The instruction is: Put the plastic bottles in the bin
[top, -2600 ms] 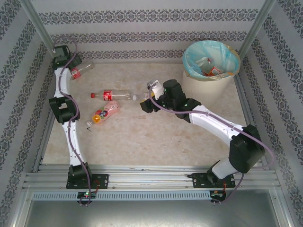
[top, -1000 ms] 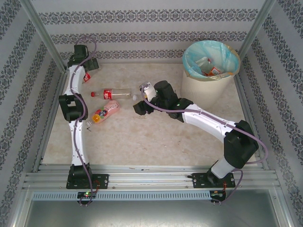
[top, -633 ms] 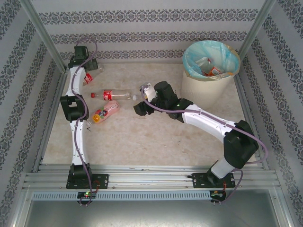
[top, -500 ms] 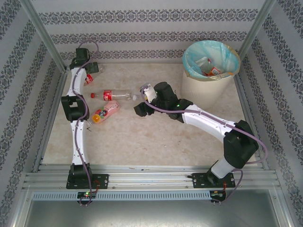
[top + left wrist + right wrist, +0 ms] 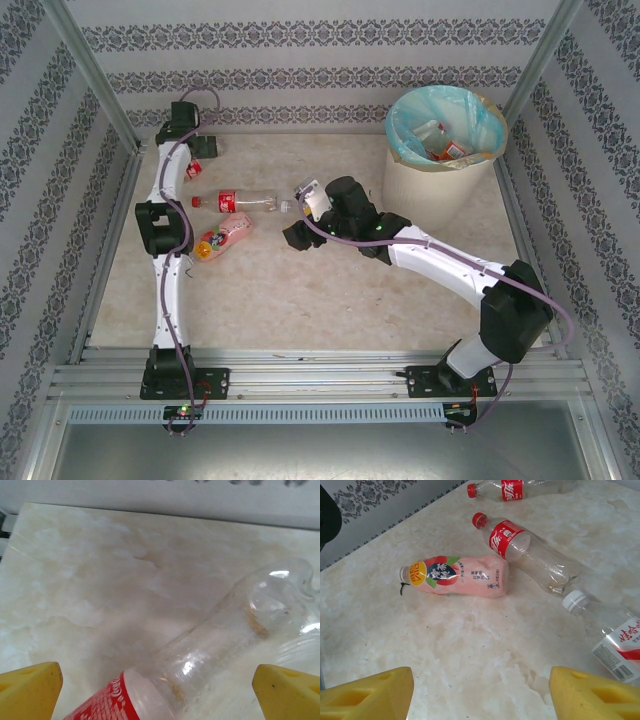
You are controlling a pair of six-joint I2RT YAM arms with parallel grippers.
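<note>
Between the widely parted yellow fingertips of the left gripper (image 5: 159, 692), a clear red-label bottle (image 5: 215, 645) is lying on its side on the pale marbled tabletop (image 5: 100, 580). Its bare end is pointing ahead and to the right of the fingers, and neither pad is touching it. The right gripper (image 5: 482, 695) is hovering over the table with its fingers likewise spread and nothing between them. Just ahead of it a pink bottle (image 5: 460, 575) is lying flat, and beyond that a red-capped cola bottle (image 5: 530, 550) is resting with its side against the pink one's end. A white-capped bottle (image 5: 610, 630) is lying ahead and to the right, near the right finger. The bin (image 5: 440, 180) is standing well behind the right gripper's wrist, apart from both tools, with a few bottles already lying inside.
</note>
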